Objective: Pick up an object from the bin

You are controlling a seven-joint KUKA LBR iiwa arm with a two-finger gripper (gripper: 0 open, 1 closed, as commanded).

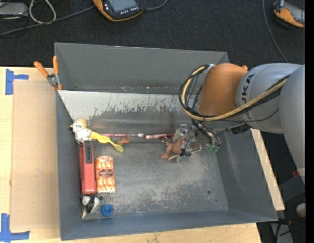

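Note:
My gripper (186, 145) hangs low in the right middle of the bin, under the arm's orange cover. A small brown lumpy thing (171, 152) lies on the bin floor right at its left side, touching or nearly touching it. A thin reddish rod (139, 134) runs along the floor from the gripper's area toward the left. At the rod's left end lies a yellow spoon-shaped piece (107, 141).
Along the left wall lie a white and yellow toy figure (80, 130), a long red box (87, 169), an orange packet (105, 174), a blue cap (107, 209) and a small black and white thing (90, 202). The arm covers the bin's right rear corner.

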